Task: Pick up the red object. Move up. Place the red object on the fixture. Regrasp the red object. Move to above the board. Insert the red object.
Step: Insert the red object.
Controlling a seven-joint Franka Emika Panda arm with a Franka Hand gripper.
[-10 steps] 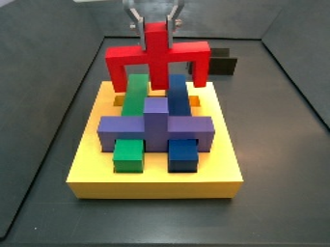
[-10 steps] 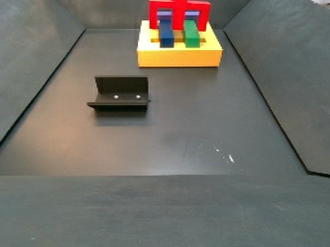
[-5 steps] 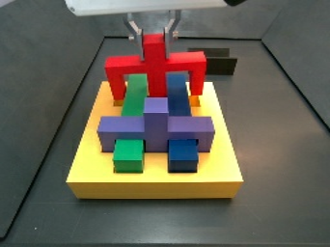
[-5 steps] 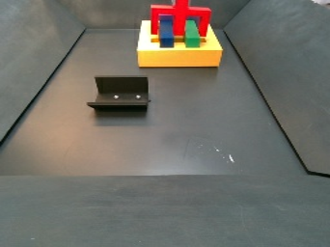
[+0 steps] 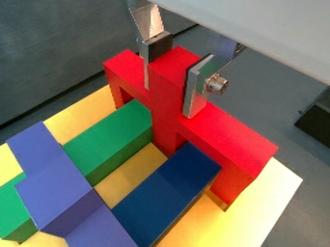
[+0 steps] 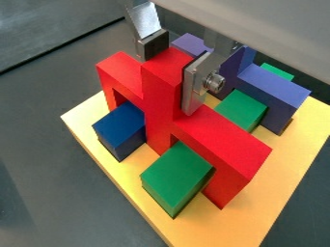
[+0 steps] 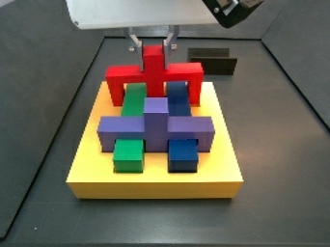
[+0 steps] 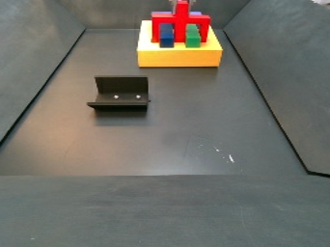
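Over the last second the red object (image 7: 154,71) had come down: earlier it hung clear above the green and blue blocks, and now its two legs reached down behind the purple cross (image 7: 156,125), straddling the rear green block (image 7: 134,96) and blue block (image 7: 178,95) on the board (image 7: 154,178). The pincer (image 5: 177,66) was pressed onto the object's upright stub, one silver plate with its dark pad on each side, as both wrist views showed; the fingers (image 6: 199,82) sat flat against the red faces with no gap visible. In a wrist view the bar spanned across the green block (image 6: 179,179) and blue block (image 6: 122,126) like a bridge, its legs running down to the yellow surface (image 6: 116,159), though whether they had bottomed out in their slots could not be told. In a side view the fixture (image 8: 120,94) stood alone on the floor, well apart from the board (image 8: 179,55), so the regrasp step was evidently done with. The descent suggested the insertion was under way and near its end; what remained, by the look of it, was to seat the object fully and let go. The chief risk appeared to be a leg catching on a slot edge or a neighbouring block if the piece were slightly off square.
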